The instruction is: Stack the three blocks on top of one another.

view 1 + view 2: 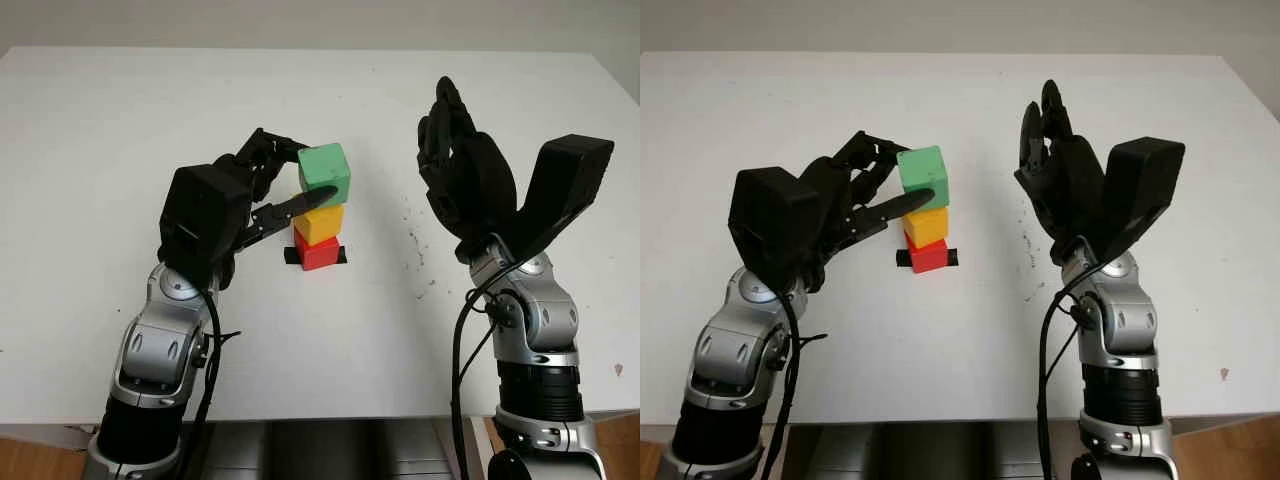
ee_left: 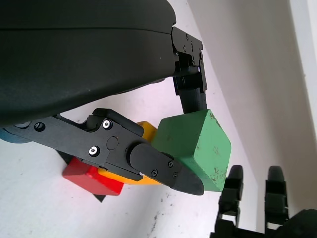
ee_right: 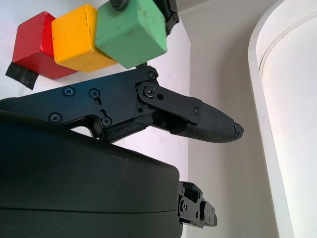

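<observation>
— Left hand (image 1: 285,190) has its fingers closed around the green block (image 1: 326,171), mid-frame — held tilted just above the yellow block (image 1: 319,222), red block (image 1: 318,251) lowest.
— Right hand (image 1: 447,140)?
— Open, raised at right, well apart.

head stereo pair looks forward and down at the table (image 1: 100,120) from slightly offset spots, mid range. each wrist cam sits right against its own hand, tilted, facing the block stack (image 1: 927,215) from opposite sides. all four views share that stack.
</observation>
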`<state>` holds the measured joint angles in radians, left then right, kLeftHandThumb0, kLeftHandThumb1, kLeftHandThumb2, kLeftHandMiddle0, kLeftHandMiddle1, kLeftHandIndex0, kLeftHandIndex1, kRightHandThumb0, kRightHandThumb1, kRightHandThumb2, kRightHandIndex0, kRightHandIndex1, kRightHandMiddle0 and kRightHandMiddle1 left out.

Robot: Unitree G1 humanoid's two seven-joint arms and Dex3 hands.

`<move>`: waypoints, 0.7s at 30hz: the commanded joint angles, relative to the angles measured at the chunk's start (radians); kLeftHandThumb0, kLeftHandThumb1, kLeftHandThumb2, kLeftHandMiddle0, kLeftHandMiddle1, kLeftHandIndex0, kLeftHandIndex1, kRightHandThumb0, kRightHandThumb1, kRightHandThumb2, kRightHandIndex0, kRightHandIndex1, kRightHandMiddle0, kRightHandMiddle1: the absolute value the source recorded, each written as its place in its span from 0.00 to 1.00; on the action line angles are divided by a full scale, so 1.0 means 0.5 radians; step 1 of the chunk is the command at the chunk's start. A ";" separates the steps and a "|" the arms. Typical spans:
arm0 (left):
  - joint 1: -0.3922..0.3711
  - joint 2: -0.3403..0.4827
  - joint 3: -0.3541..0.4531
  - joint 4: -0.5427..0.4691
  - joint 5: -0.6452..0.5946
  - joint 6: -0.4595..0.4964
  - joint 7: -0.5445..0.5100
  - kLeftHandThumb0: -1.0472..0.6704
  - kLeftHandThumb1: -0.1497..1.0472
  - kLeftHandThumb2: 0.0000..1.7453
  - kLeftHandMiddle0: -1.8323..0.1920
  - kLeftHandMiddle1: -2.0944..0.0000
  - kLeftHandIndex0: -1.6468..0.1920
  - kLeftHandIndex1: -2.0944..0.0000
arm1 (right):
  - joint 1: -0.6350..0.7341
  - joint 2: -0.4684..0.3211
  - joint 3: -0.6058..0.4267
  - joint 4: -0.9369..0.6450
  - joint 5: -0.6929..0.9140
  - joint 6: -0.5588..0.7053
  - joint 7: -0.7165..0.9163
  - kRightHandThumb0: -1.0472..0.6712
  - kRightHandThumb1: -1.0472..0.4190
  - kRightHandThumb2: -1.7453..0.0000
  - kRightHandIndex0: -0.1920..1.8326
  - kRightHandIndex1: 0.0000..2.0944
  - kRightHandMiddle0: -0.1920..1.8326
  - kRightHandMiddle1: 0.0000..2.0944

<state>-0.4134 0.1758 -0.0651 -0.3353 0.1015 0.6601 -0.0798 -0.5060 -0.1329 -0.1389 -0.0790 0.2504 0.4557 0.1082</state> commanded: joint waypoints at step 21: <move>0.065 0.057 -0.016 -0.051 0.051 -0.033 -0.078 0.31 0.95 0.03 0.89 0.98 0.85 0.52 | -0.001 -0.007 -0.010 -0.004 0.002 -0.036 0.018 0.23 0.00 0.59 0.00 0.00 0.00 0.00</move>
<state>-0.3972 0.1915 -0.0663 -0.3391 0.1283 0.6532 -0.1076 -0.5060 -0.1329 -0.1386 -0.0785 0.2478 0.4503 0.1154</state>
